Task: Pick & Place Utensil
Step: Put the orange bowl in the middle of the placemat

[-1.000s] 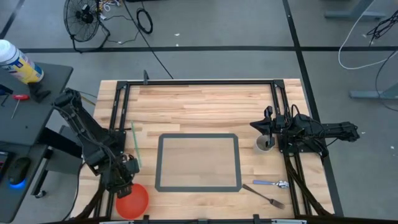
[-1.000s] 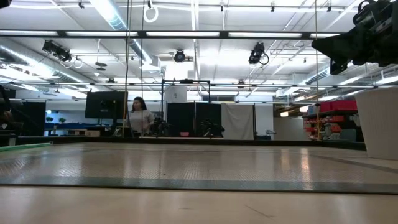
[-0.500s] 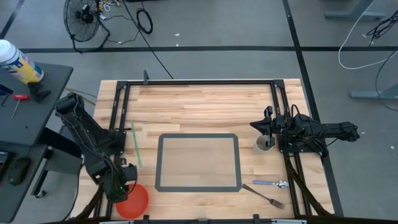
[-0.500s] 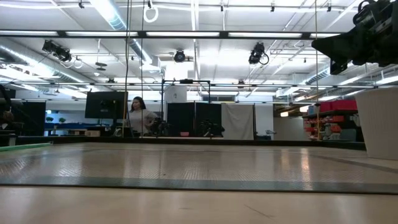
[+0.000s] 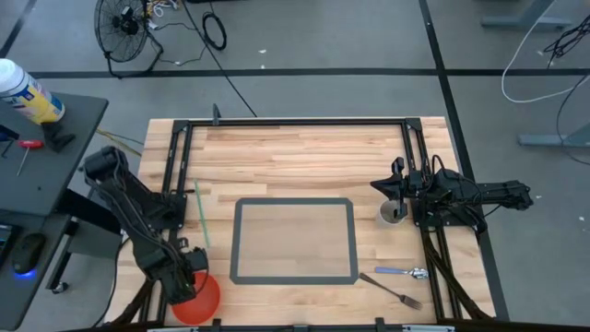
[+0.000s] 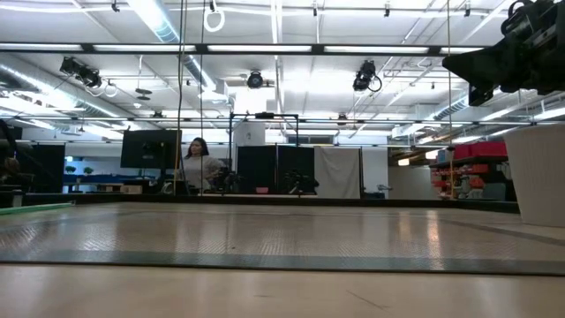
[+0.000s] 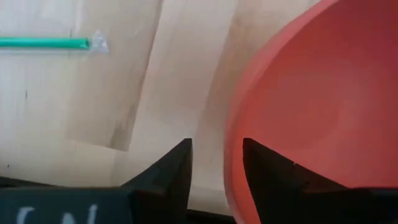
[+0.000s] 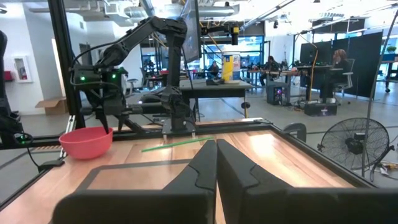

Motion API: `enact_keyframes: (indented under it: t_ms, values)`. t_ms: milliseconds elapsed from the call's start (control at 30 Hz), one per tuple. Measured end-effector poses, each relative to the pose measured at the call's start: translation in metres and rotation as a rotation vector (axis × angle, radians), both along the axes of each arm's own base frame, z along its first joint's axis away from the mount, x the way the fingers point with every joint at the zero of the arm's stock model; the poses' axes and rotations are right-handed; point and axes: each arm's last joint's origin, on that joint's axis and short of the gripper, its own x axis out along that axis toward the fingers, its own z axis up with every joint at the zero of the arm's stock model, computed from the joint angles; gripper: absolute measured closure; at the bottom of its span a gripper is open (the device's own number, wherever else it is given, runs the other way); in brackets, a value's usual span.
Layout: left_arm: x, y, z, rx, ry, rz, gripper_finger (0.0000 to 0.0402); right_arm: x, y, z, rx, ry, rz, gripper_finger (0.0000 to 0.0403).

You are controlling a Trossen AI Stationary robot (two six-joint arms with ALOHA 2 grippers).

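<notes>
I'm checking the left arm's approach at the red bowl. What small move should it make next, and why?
Probably close the left tool on the red bowl. In the left wrist view its open fingers straddle the bowl's rim, one outside and one inside, so a grasp looks lined up. The right tool waits shut above the small cup.

**Colours you can see**

You see a red bowl [image 5: 196,297], a green straw [image 5: 201,214], a light wood table [image 5: 295,152], a spoon with a blue handle [image 5: 402,272], a silver fork [image 5: 391,290] and a dark grey frame [image 5: 293,201].
</notes>
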Motion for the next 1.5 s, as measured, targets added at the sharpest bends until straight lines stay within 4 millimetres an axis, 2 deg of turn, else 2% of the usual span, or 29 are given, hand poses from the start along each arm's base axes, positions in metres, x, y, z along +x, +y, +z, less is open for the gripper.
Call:
enact_keyframes:
  t_ms: [333,567,933,1067,1167,1300,1500]
  values:
    - [0.0,-0.002,-0.002,-0.015,0.023,0.048,0.0342,0.0,0.0,0.0,0.0,0.0,0.0,0.0389]
    - [0.002,-0.004,-0.001,-0.041,0.011,0.047,0.0381,0.0,0.0,0.0,0.0,0.0,0.0,0.0389]
    - [0.002,-0.004,-0.001,-0.046,0.01,0.049,0.039,0.0,0.0,0.0,0.0,0.0,0.0,0.0389]
    - [0.009,-0.002,0.001,-0.076,0.044,0.098,0.0394,0.0,0.0,0.0,0.0,0.0,0.0,0.0389]
    - [0.02,-0.001,0.009,-0.109,0.042,0.132,0.0394,0.0,0.0,0.0,0.0,0.0,0.0,0.0389]
    - [0.039,0.005,0.031,-0.113,0.017,0.169,0.0396,0.0,0.0,0.0,0.0,0.0,0.0,0.0389]
    - [0.077,0.029,0.071,-0.107,-0.057,0.303,0.0394,0.0,0.0,0.0,0.0,0.0,0.0,0.0389]
